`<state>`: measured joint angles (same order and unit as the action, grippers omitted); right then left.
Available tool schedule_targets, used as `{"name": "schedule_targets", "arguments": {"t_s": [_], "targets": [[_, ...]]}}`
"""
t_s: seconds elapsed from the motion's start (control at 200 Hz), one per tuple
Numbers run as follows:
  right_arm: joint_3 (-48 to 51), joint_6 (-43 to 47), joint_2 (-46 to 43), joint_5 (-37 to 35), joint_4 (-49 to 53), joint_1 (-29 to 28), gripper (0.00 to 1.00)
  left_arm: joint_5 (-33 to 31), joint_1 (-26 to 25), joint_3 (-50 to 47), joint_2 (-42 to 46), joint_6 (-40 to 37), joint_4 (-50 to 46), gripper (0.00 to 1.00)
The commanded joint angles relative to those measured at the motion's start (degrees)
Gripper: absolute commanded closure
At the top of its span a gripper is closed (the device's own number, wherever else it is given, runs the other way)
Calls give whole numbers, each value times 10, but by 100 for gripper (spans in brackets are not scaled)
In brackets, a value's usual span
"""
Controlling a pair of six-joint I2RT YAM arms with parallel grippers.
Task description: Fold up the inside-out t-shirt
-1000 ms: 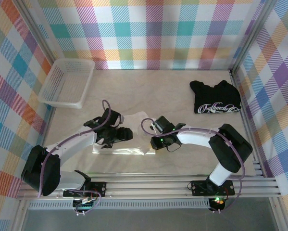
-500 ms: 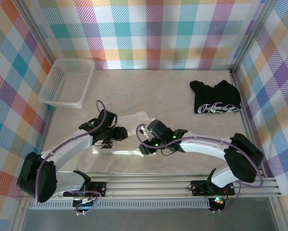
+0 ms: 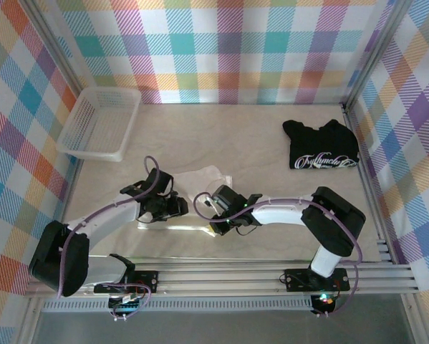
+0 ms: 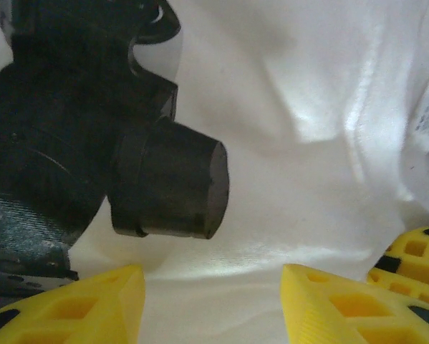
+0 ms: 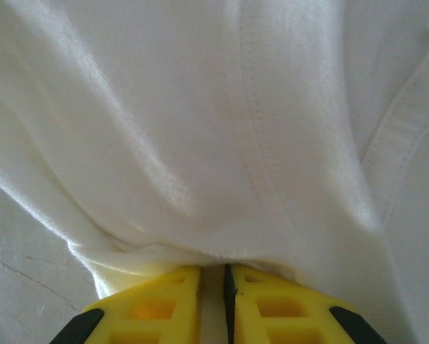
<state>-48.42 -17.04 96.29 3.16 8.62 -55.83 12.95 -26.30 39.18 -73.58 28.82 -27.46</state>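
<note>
Top external: one white shirt (image 3: 207, 175), one black shirt (image 3: 321, 143) (lettered), one basket (image 3: 92, 153).

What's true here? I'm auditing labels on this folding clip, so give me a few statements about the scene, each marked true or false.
1. The right gripper is shut on the plain white fabric t-shirt. True.
2. The black t-shirt with white script lettering lies in the white plastic mesh basket. False: it lies on the light table at the far right, while the basket stands at the far left.
3. The left gripper is shut tight. False: its jaws stand apart over the white t-shirt.
4. Both grippers are at the white t-shirt, near the table's near edge. True.
</note>
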Motion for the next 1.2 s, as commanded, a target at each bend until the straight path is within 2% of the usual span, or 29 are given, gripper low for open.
{"name": "schedule_targets", "arguments": {"t_s": [0.0,0.105,0.28,0.48,0.67,0.795,0.985,1.075,1.2], "targets": [[15,5,-39,-26,35,16,78,-1,4,-2,10,-7,2,47],[27,-1,-93,2,35,32,73,-53,10,-7,51,10,0,46],[50,-54,-153,51,0,40,65,-73,61,-19,84,31,-10,45],[61,-146,-96,81,-41,32,70,-52,142,-58,68,42,2,45],[30,-168,-39,51,21,69,76,-3,136,-94,44,44,8,45],[8,-154,-16,56,32,118,76,30,71,-116,60,69,20,46],[-71,-103,51,83,34,195,76,69,-97,-128,59,137,139,46],[-139,-78,102,110,33,222,75,87,-166,-100,26,122,214,46],[-215,-50,125,147,27,255,73,174,-233,-44,-57,93,320,46]]}}
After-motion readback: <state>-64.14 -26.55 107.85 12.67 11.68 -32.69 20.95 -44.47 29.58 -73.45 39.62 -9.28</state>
